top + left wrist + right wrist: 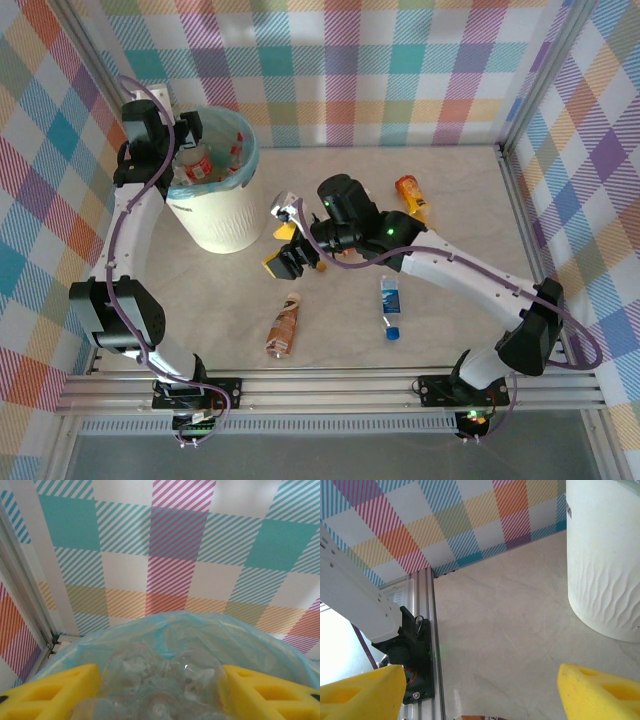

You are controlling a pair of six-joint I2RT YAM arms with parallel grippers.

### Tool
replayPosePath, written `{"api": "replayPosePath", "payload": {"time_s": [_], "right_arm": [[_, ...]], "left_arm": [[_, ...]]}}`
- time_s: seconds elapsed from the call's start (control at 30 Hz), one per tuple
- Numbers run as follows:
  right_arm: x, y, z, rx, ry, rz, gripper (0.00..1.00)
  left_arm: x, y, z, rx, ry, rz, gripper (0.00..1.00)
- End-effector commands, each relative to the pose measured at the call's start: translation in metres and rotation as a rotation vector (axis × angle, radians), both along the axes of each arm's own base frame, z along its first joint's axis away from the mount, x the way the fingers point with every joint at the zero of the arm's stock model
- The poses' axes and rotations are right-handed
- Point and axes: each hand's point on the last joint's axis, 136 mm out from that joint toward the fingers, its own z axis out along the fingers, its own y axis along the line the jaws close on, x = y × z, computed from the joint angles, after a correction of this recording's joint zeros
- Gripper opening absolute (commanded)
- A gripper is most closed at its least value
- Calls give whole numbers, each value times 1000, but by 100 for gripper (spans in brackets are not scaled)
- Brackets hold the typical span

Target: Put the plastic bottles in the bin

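Left gripper (161,681) pinches a clear bottle (145,672) over the bin (222,218) — right gripper (285,248), fingers spread and empty, hovers mid-tabletop (450,200).

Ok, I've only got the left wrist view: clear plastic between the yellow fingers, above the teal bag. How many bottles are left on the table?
Observer: Four by the top view: a brown bottle, a blue-capped bottle, an orange bottle and a bottle mostly hidden under the right arm.
Operator: Where's the other arm?
Observer: The right gripper hangs between the bin and the brown bottle, jaws open, empty.
Operator: Anything in the bin yet?
Observer: Yes, several bottles lie inside it.
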Motion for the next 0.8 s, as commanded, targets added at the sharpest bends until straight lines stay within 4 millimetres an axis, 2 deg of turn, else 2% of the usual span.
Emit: {"api": "replayPosePath", "payload": {"time_s": [0.0,0.27,0.43,0.57,0.7,0.77], "right_arm": [[-5,2,1,1,-10,29,80],[-5,2,-3,-10,-6,31,79],[-5,1,-5,-16,-7,31,79],[-6,2,-5,-16,-6,34,79],[-6,3,-4,-14,-4,38,79],[-6,4,-4,-14,-3,40,79]], "left_arm": [[-4,-6,-85,-22,246,-45,58],[-4,-17,-121,-38,328,-103,58],[-7,-16,-135,45,357,-83,57],[-7,-18,-126,73,348,-88,57],[-7,-25,-100,55,323,-111,58],[-7,-28,-83,31,314,-117,61]]}}
